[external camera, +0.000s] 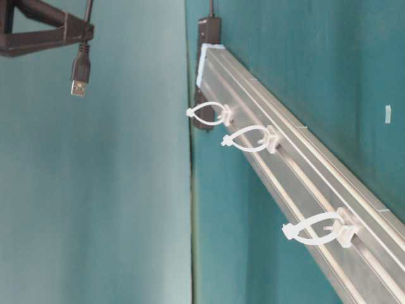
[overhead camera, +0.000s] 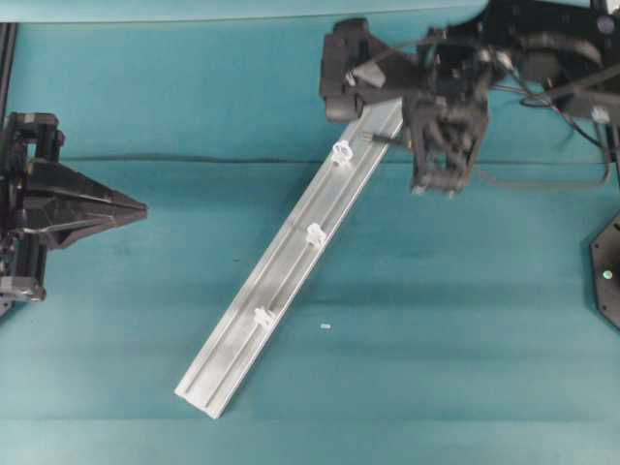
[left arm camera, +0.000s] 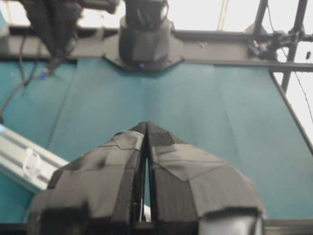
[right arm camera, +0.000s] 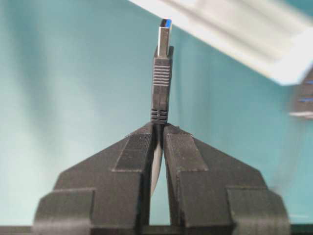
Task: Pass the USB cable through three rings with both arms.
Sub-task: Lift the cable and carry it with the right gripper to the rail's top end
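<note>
- Overhead view: the silver rail (overhead camera: 291,266) lies slantwise on the teal table (overhead camera: 465,368), bearing the three rings (overhead camera: 316,232) spaced along it. The right gripper (overhead camera: 387,139) hovers at the rail's upper end, beside the topmost ring, the USB cable (overhead camera: 381,139) plug poking from its tip. A black hub (overhead camera: 344,73) sits at that rail end. The left gripper (overhead camera: 143,206) waits well apart at the left edge, its jaws together. A small white scrap (overhead camera: 325,326) lies on the table right of the rail.
- Table-level view: the plug hangs from the right gripper's tip, metallic end free, apart from the nearest ring; nothing stands between them. All three loops are empty.
- Left wrist view: the left gripper's fingers (left arm camera: 122,166) are pressed together with nothing between them; the rail and one ring show at lower left.
- Right wrist view: the jaws pinch the cable just behind the plug, which stands straight out, near the rail's blurred end.
</note>
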Robot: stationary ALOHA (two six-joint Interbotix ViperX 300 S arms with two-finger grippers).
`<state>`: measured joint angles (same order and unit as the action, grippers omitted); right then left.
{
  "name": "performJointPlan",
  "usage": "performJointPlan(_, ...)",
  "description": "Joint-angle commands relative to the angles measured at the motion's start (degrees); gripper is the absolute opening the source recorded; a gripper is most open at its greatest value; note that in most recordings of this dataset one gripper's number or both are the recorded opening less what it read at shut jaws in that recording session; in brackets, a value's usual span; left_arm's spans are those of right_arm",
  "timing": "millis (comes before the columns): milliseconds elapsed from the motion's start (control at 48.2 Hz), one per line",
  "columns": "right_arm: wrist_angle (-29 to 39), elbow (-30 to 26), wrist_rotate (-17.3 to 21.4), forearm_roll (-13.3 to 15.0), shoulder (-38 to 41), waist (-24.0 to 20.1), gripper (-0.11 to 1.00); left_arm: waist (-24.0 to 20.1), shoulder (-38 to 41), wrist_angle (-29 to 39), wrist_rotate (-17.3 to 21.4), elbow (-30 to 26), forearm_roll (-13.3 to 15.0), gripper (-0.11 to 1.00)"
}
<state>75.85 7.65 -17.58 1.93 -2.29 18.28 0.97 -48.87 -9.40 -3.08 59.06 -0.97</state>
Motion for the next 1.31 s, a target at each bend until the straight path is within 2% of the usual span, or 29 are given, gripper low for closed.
performJointPlan(0, 0.44, -0.97, -4.75, 1.67, 0.53, 2.11, 0.09, 0.09, -0.09, -0.18, -0.44, -1.85, -0.18, 0.0)
performJointPlan(83, 0.7, -0.7, -11.07, 2.99, 1.32, 4.31, 0.09, 0.09, 0.09, -0.18, -0.53, -2.11, -0.18, 0.0)
performJointPlan(187, 0.26, -0.44, -17.84, 3.25, 2.46, 6.77, 0.09, 0.0, 0.53, -0.26, -0.53, -2.9, -0.18, 0.0)
performJointPlan(311, -2.02, 1.14, -25.49, 3.25, 3.69, 7.47, 0.09, -0.35, 0.88, -0.44, -0.62, -3.69, -0.18, 0.0)
performJointPlan(415, -6.33, 3.52, -30.15, 3.34, 3.87, 7.82, 0.09, -0.97, 0.88, -0.35, -0.97, -4.04, -0.18, 0.0)
performJointPlan(477, -10.2, 5.27, -31.9, 3.34, 3.69, 8.17, 0.09, -0.97, 0.97, -0.26, -1.58, -4.31, -0.18, 0.0)
performJointPlan(581, -14.68, 7.29, -32.7, 3.25, 3.69, 8.44, 0.09, -0.97, 1.41, -0.26, -3.25, -5.01, -0.18, 0.0)
performJointPlan(685, -17.58, 9.4, -33.4, 3.25, 3.78, 9.05, 0.09, -1.05, 1.93, -0.44, -4.22, -5.36, -0.18, 0.0)
performJointPlan(809, -20.65, 11.6, -36.47, 3.25, 3.87, 10.46, 0.09, -1.05, 2.99, -0.53, -4.22, -5.89, -0.18, 0.0)
performJointPlan(954, -22.06, 12.48, -39.2, 2.81, 3.34, 14.77, 0.09, -1.05, 3.96, -0.7, -4.39, -6.68, -0.18, 0.0)
performJointPlan(1079, -20.92, 11.87, -41.4, 1.41, 2.72, 18.54, 0.09, -0.97, 4.04, -0.7, -4.48, -7.73, -0.18, 0.0)
performJointPlan(1182, -20.74, 11.69, -46.14, 0.62, 3.78, 19.86, 0.09, -0.97, 3.87, -0.7, -4.48, -7.82, -0.18, 0.0)
performJointPlan(1224, -20.65, 11.51, -48.43, -0.53, 4.13, 20.13, 0.09, -0.97, 3.78, -0.79, -4.57, -7.91, -0.18, 0.0)
performJointPlan(1286, -20.57, 10.37, -50.89, -3.87, 4.48, 20.74, 0.09, -0.97, 3.78, -0.7, -4.57, -8.26, -0.18, 0.0)
